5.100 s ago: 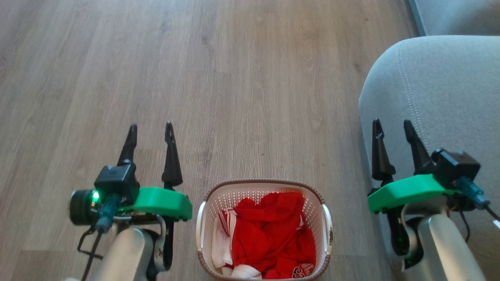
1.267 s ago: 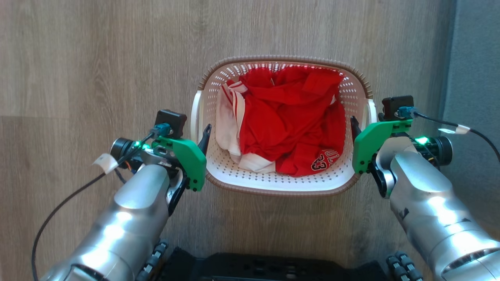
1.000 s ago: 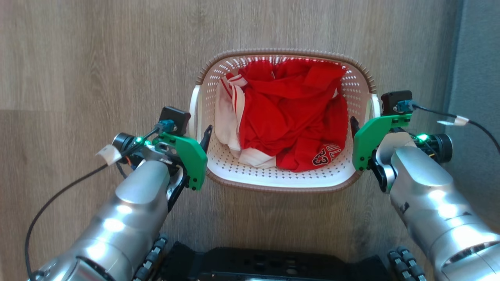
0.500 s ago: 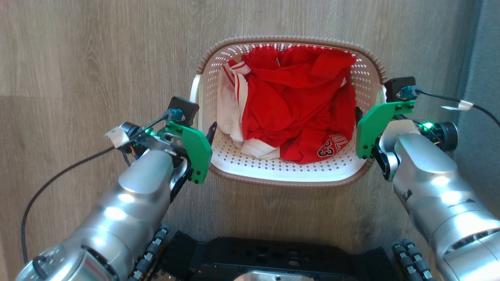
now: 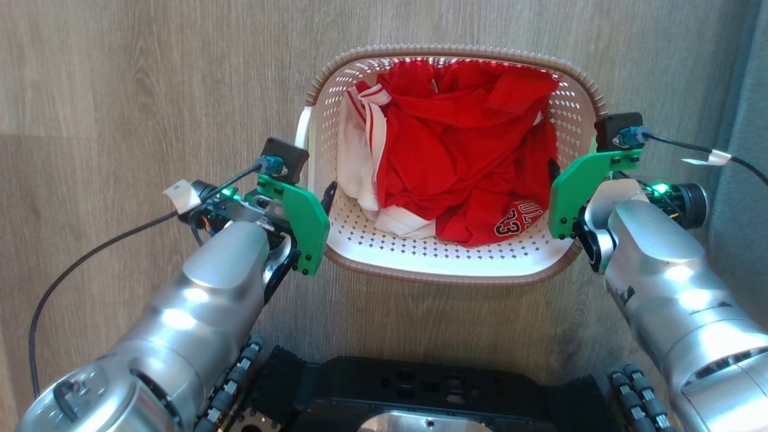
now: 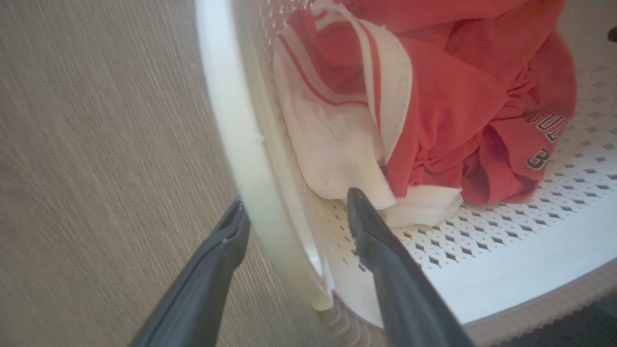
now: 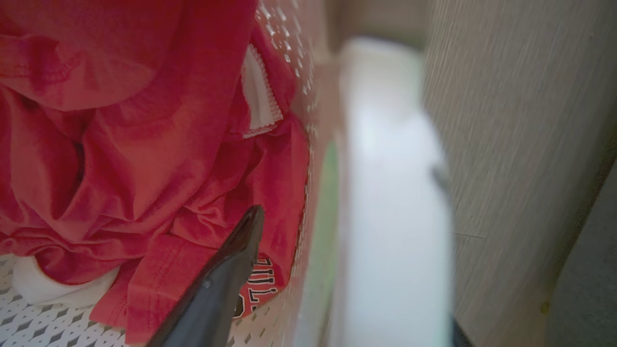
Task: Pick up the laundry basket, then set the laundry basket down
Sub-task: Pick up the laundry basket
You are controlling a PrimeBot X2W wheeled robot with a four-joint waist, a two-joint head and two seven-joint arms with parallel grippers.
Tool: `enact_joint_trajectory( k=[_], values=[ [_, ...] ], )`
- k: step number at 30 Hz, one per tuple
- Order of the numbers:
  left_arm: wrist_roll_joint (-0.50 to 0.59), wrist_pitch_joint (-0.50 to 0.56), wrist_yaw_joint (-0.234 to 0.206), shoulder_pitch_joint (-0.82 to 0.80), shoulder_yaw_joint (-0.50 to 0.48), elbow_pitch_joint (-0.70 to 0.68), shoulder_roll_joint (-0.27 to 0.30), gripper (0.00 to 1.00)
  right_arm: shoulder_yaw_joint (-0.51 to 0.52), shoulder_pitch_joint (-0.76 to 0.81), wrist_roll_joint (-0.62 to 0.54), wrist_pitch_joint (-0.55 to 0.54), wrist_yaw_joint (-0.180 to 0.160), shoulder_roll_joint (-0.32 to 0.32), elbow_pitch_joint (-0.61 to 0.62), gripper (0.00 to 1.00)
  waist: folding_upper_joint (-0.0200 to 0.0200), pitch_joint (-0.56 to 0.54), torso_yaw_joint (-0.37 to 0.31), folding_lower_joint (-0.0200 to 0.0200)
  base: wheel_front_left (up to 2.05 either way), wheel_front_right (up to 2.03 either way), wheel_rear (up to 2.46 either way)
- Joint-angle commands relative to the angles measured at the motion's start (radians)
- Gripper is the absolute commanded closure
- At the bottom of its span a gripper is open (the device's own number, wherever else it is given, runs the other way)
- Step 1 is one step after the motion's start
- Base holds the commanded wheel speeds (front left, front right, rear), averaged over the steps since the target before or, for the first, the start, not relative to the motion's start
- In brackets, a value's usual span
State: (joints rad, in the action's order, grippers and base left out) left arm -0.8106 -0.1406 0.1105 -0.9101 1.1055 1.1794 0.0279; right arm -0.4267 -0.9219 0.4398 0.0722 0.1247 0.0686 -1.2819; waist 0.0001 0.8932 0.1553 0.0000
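The laundry basket [image 5: 450, 273], white perforated plastic with a brown woven-look rim, sits in the middle of the head view with red and white clothes [image 5: 462, 150] inside. My left gripper [image 5: 318, 195] is open astride its left side. In the left wrist view one finger [image 6: 226, 241] lies outside the white handle [image 6: 231, 106] and the other finger [image 6: 366, 231] is inside the basket wall. My right gripper [image 5: 567, 165] straddles the right side the same way: the blurred white handle [image 7: 390, 168] runs between its inner finger [image 7: 241, 241] and the outer one.
Wooden floor [image 5: 120, 90] spreads to the left and beyond the basket. A grey sofa [image 5: 753, 90] runs along the right edge, close to my right arm. My own black base [image 5: 420, 390] lies just below the basket.
Five seconds ago both grippers stood open on either side of the basket. Since then the basket has grown larger in the head view and both grippers have come down to its handles.
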Motion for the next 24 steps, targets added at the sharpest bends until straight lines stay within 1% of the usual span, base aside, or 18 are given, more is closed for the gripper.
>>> enact_joint_trajectory(
  k=[1,2,3,4,5,6,17,24],
  values=[
    [-0.014,0.0,-0.011,0.008,0.008,-0.005,0.022,0.0,-0.014,0.034,-0.002,0.006,0.006,-0.018,-0.001,0.0,-0.0001,0.002,0.003,0.0,0.0,0.0,0.0],
    [-0.02,0.002,-0.012,0.006,0.015,-0.006,0.022,0.24,-0.015,0.034,-0.001,0.004,0.006,-0.018,-0.001,0.0,-0.0001,0.003,0.005,0.0,0.0,0.0,0.0],
    [-0.026,0.004,-0.012,0.005,0.021,-0.008,0.022,0.57,-0.017,0.034,0.003,0.002,0.006,-0.018,-0.001,0.0,-0.0001,0.004,0.006,0.0,0.0,0.0,0.0],
    [-0.033,0.006,-0.012,0.004,0.027,-0.01,0.022,0.97,-0.018,0.035,0.008,-0.001,0.006,-0.018,0.0,0.57,-0.0001,0.005,0.008,0.0,0.0,0.0,0.0],
    [-0.04,0.006,-0.013,0.003,0.032,-0.012,0.022,1.0,-0.02,0.034,0.012,-0.003,0.006,-0.018,0.001,0.96,-0.0001,0.005,0.009,0.0,0.0,0.0,0.0],
    [-0.048,0.006,-0.013,0.003,0.037,-0.013,0.022,1.0,-0.022,0.034,0.015,-0.003,0.006,-0.018,0.002,1.0,-0.0001,0.005,0.01,0.0,0.0,0.0,0.0],
    [-0.104,0.013,-0.005,-0.003,0.094,-0.015,0.022,1.0,-0.033,0.024,0.021,0.002,0.006,-0.018,-0.001,1.0,-0.0001,-0.001,0.011,0.0,0.0,0.0,0.0],
    [-0.104,0.037,0.013,-0.007,0.142,-0.019,0.022,1.0,-0.061,0.029,0.009,-0.033,0.006,-0.018,-0.005,1.0,-0.0001,-0.039,0.007,0.0,0.0,0.0,0.0]
  ],
)
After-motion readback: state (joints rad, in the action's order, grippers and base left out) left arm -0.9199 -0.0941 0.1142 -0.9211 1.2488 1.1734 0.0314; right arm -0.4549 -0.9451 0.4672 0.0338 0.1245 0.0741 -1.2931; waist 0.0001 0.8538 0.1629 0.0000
